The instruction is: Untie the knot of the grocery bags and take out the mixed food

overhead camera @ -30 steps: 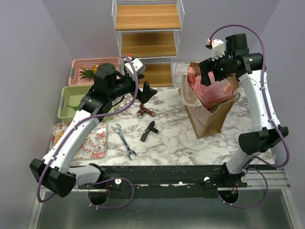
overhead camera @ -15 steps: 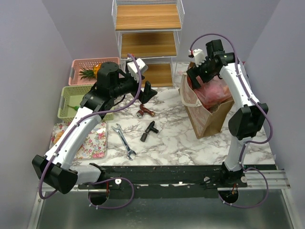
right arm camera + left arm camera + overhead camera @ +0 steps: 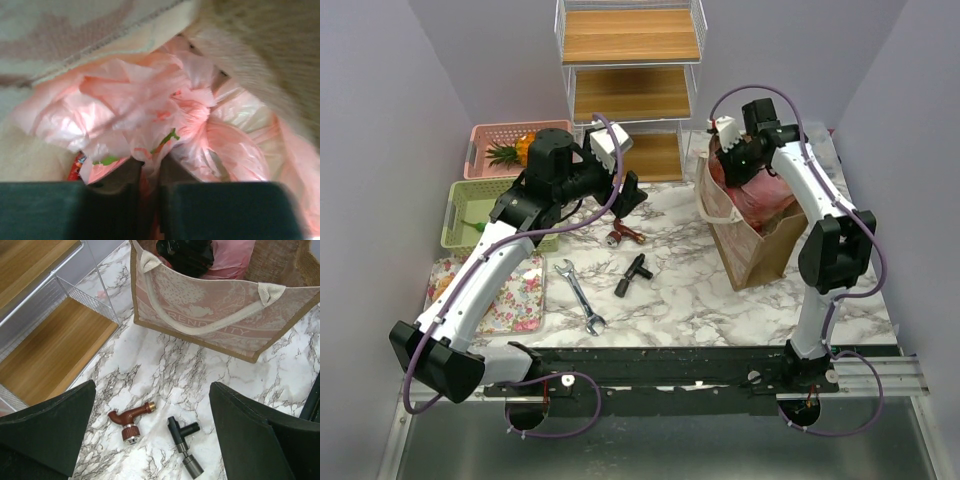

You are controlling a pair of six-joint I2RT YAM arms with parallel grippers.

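Observation:
The stiff brown paper bag (image 3: 760, 250) stands at the right of the marble table, with the crinkly pink plastic bag (image 3: 767, 195) stuffed inside it. My right gripper (image 3: 728, 160) reaches down into the bag's mouth. In the right wrist view its fingers (image 3: 150, 170) are shut on a fold of the pink plastic bag (image 3: 125, 100), just below the bunched knot (image 3: 192, 112). A red snack packet (image 3: 75, 167) peeks out at the lower left. My left gripper (image 3: 630, 195) hovers wide open over the table's middle, holding nothing (image 3: 152, 435). The paper bag (image 3: 200, 315) lies ahead of it.
Under the left gripper lie a brown tap (image 3: 129, 421) and a black fitting (image 3: 182, 445). A wrench (image 3: 582, 297) lies nearer the front. At the left are a pink basket (image 3: 485, 135) holding a pineapple, a green basket (image 3: 470, 210) and a floral tray (image 3: 510, 295). A wire shelf (image 3: 630, 80) stands behind.
My right arm swung left and down into the paper bag, and its jaws closed on the pink plastic. The left arm shifted only slightly.

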